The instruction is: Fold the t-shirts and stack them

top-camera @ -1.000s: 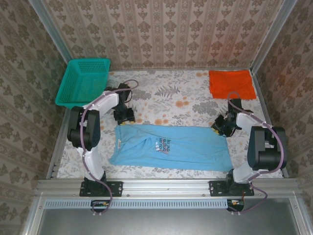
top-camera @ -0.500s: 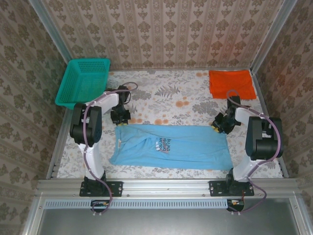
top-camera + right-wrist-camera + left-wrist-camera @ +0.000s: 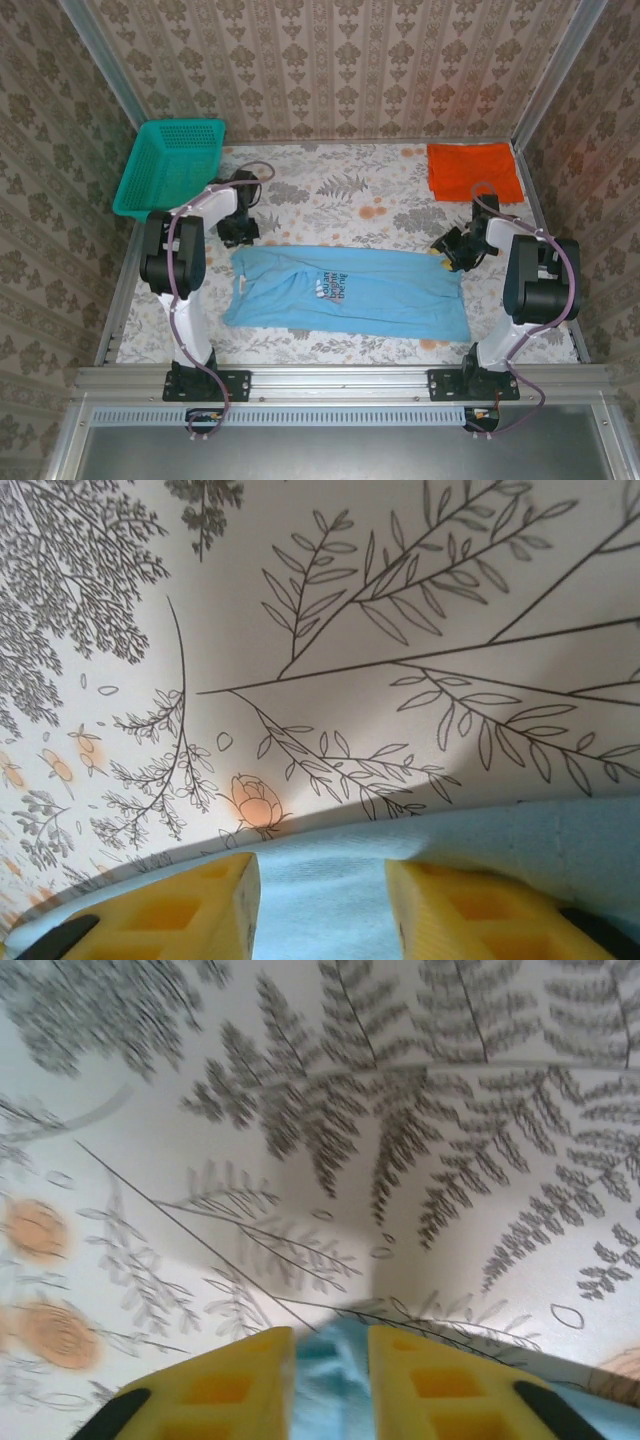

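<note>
I had dragged the light blue t-shirt [image 3: 350, 295] farther across the worktop [image 3: 340, 195], flattening it for folding. The left hand [image 3: 238, 232] had opened narrowly at its far edge, and the right hand [image 3: 453, 250] had parted.

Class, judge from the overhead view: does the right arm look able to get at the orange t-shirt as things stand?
Probably yes: the orange t-shirt lies beyond the right gripper, bare tablecloth between, though its jaws straddle the blue t-shirt.

A table [image 3: 330, 190] covered with a flower-and-fern printed cloth is seen. A light blue t-shirt [image 3: 350, 295] is spread across its near half, an orange t-shirt [image 3: 474, 170] is laid folded at the far right corner, and a teal basket [image 3: 170, 170] is set at the far left corner
</note>
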Controlling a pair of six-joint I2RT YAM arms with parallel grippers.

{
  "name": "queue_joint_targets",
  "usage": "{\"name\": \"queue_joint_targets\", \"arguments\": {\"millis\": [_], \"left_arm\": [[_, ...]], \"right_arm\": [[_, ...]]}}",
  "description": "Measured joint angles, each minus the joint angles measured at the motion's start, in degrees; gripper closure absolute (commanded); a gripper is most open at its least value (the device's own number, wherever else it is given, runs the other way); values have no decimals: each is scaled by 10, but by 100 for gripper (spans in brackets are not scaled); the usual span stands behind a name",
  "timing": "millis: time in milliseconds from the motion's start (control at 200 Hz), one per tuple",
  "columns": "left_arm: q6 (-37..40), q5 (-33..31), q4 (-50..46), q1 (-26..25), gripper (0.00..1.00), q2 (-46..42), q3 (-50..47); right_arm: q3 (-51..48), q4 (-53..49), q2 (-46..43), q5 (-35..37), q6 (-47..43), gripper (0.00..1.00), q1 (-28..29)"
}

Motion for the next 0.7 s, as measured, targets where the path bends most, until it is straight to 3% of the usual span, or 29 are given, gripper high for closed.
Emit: {"name": "queue_joint_targets", "arguments": {"millis": [45,230,395,540,700], "left_arm": [[-1,-10,-4,3,58,0,12],[-5,-17,-11,8,55,-19,38],[3,60,-6,-8,62,-47,49],[14,148,7,-35,68,-45,57],[14,210,10,-40,70,-8,62]], "right_arm": [[-1,3,-9,7,4,49,-2],[-27,37,-106,29,21,44,11],[-23,103,-152,32,42,47,135],[23,146,-73,24,56,54,258],[155,147,77,5,47,61,363]]}}
